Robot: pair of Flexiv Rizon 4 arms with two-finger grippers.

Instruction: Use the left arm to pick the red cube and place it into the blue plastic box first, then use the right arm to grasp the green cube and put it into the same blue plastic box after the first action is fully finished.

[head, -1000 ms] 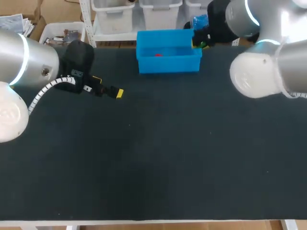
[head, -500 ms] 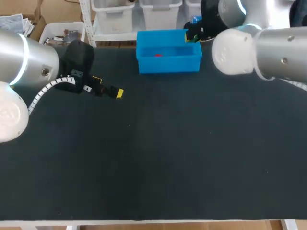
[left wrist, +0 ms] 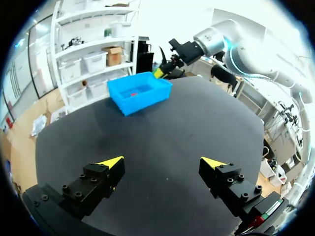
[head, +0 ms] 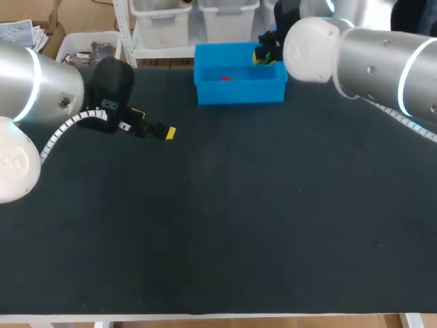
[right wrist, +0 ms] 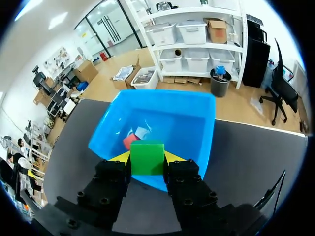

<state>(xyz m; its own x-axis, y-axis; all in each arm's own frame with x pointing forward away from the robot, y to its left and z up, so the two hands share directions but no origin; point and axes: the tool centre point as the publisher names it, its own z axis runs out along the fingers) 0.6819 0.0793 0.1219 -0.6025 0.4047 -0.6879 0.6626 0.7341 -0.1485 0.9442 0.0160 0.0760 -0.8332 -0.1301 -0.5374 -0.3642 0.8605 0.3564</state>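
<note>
Your green cube (right wrist: 147,158) is up in the air, pinched from two sides between the yellow tips of your right gripper (right wrist: 147,153), so that gripper is clamped tight on the cube. The cube hangs right at the rim of the blue plastic box (right wrist: 199,129), by the wall nearest the gripper. Inside the box, just ahead of the green cube, the red cube (right wrist: 130,141) lies on the floor of the box with a small pale scrap beside it. In the head view you see the red cube (head: 224,78) near the middle of the blue box (head: 239,92), and your right arm comes in over the box's far right corner. The box stands close to the far edge of the table (head: 218,225), about halfway along it. Your left gripper (left wrist: 162,164) is spread wide with only dark table top showing between its fingers, so it holds no cube. It hangs well above the left part of the table, well apart from the box (left wrist: 140,96). The wide dark table top runs from the box to the near edge.
</note>
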